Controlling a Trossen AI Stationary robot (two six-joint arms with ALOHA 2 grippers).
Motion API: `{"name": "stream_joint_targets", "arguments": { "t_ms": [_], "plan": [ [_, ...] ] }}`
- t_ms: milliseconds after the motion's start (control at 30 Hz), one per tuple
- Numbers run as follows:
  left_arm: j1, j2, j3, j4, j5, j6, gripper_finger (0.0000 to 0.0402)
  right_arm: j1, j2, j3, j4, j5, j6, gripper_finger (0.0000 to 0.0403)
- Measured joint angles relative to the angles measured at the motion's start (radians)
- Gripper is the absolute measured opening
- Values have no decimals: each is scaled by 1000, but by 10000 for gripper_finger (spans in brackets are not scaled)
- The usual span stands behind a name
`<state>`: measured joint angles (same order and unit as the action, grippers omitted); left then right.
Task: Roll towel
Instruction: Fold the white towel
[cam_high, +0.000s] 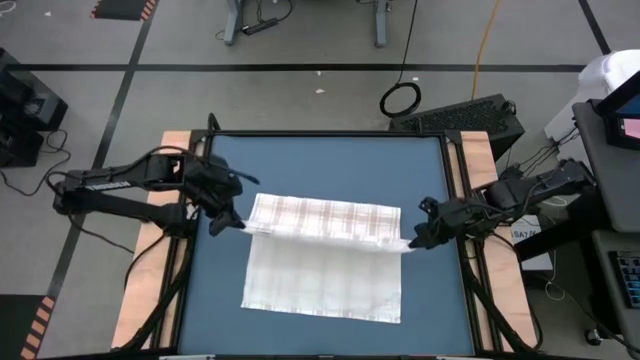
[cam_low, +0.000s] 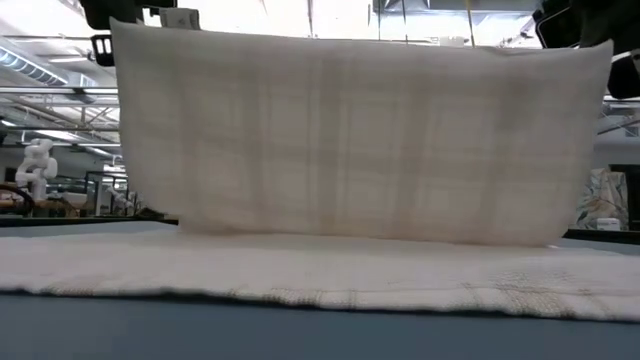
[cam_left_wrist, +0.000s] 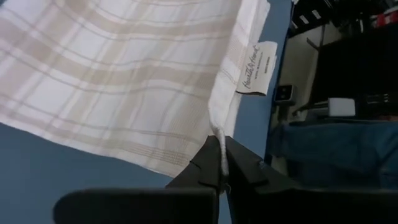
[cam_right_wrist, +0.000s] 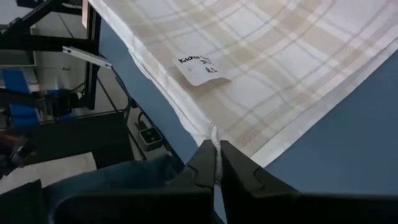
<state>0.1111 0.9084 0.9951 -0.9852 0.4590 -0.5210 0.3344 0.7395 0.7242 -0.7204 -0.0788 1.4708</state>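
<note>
So the towel (cam_high: 322, 262) is half up, half down right now: the near part lies flat on the blue table (cam_high: 320, 160), and the far edge is lifted and stretched between your two grippers, so from the low view it hangs like a curtain with the flat part spread in front of it. Your left gripper (cam_high: 228, 222) has one far corner, your right gripper (cam_high: 414, 241) has the other, and both are pinched fully closed on a thin bunch of hem; in the wrist views the cloth runs right between the fingers with no gap showing. A label (cam_left_wrist: 257, 59) sits on the hem just ahead of your left gripper, and a second label (cam_right_wrist: 200, 68) sits just ahead of your right one.

My guess on why you're holding it like this: grabbing both corners at the same height keeps the edge taut and straight, so it can be laid over evenly to start the roll. The grippers sit well apart, roughly level with each other, which should stop the middle from sagging much, though it does bow a little
</note>
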Motion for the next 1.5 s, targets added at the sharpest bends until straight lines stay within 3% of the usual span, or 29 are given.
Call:
{"name": "stream_joint_targets", "arguments": {
  "t_ms": [433,733,1233,1500],
  "plan": [
    [-118,1,0,5,-10,-101,11,117,26,0,19,4,55,1],
    [-169,22,0,12,-77,-127,11,203,61,0,22,18,73,1],
    [-334,106,-1,29,-133,-172,11,303,217,0,132,2,152,1],
    [-406,113,-69,66,-184,-231,11,344,295,0,190,7,184,3]
  ]
}}
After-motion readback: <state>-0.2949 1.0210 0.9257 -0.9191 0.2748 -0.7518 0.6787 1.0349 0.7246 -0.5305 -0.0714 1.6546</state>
